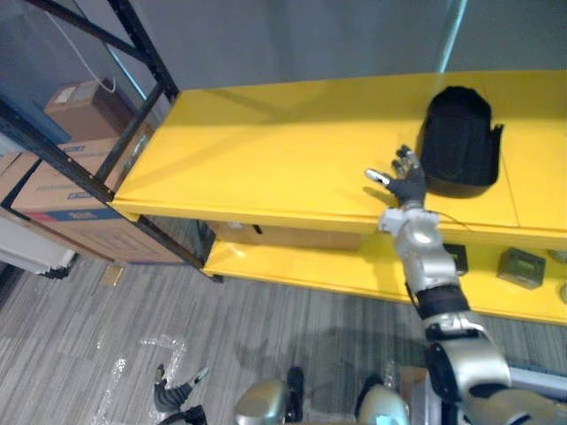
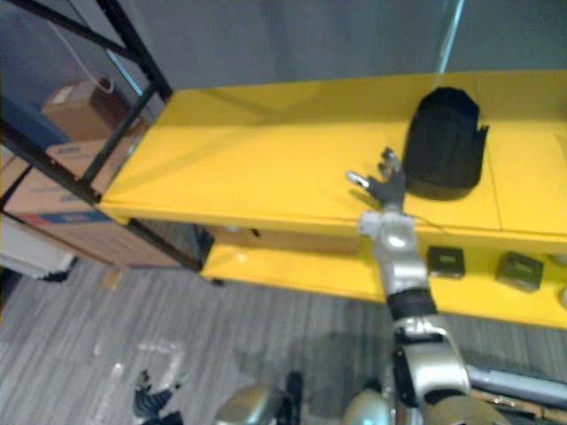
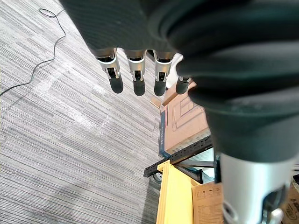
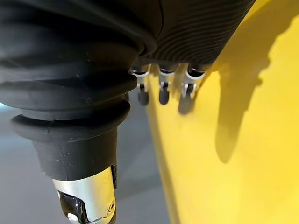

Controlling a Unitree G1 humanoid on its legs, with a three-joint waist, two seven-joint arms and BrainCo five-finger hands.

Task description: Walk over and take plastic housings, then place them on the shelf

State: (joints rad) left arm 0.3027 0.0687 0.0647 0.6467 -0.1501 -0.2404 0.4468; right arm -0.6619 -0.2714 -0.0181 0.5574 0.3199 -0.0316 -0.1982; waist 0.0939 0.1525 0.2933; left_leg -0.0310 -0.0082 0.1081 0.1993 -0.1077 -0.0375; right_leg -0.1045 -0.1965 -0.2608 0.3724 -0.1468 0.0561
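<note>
Left hand (image 3: 137,74) hangs slack, right hand (image 1: 409,184) splayed empty — fingers (image 1: 404,162) beside housing (image 1: 456,142).

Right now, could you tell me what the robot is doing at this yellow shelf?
The robot's right hand is raised over the front edge of the top board of the yellow shelf, fingers open and holding nothing. The black plastic housing sits on that board right beside the hand, so it looks placed. The left hand hangs low over the grey floor, open and empty.
</note>
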